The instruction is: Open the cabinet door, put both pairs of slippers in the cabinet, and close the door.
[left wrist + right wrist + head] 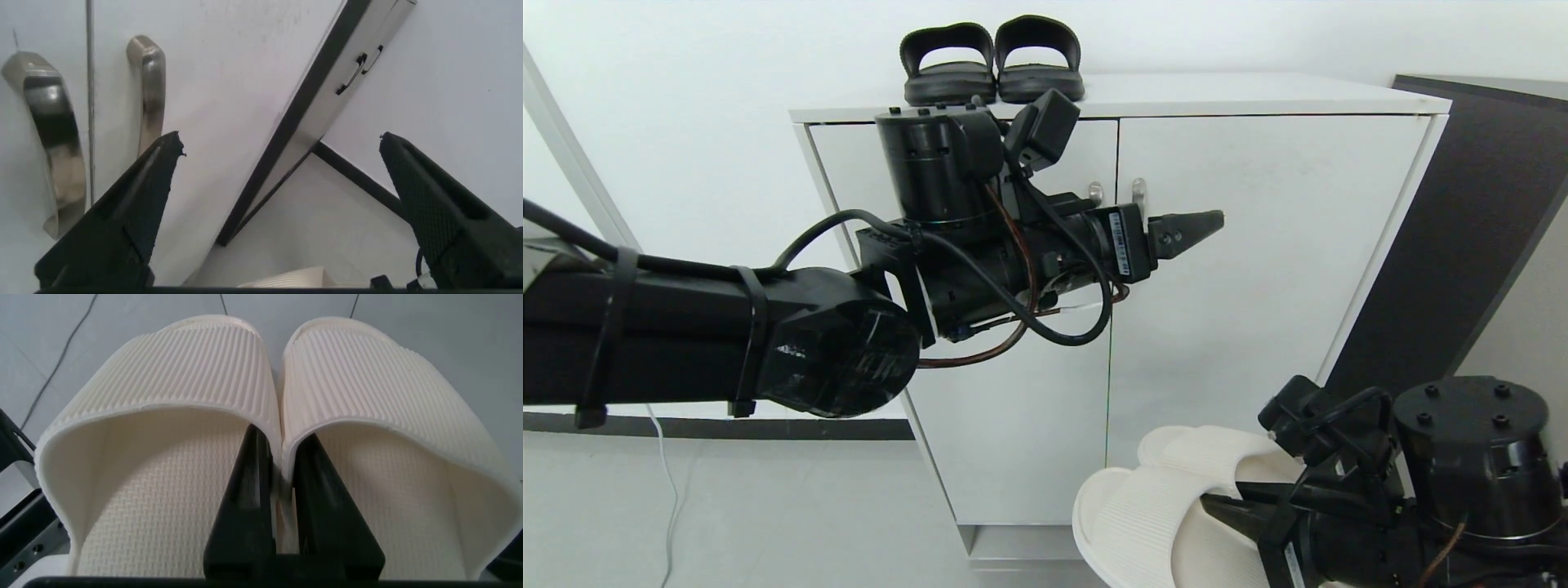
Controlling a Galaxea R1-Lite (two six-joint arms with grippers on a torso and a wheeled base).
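The white cabinet (1258,269) stands with both doors shut, its two metal handles (1138,193) side by side at the middle seam. A pair of black slippers (992,61) rests on its top. My left gripper (1205,222) hovers just in front of the right door beside the handles; the left wrist view shows this gripper (279,140) open and empty, with the handles (147,82) close to one finger. Low at the right, my right gripper (1229,510) is shut on the pair of white slippers (1143,514). Its fingers (245,498) pinch the slippers' (163,416) two inner walls together.
A dark panel (1462,245) rises just right of the cabinet. A white wall is behind, with a dark baseboard strip (768,426) to the left. A thin white cable (670,490) trails over the grey floor at the left.
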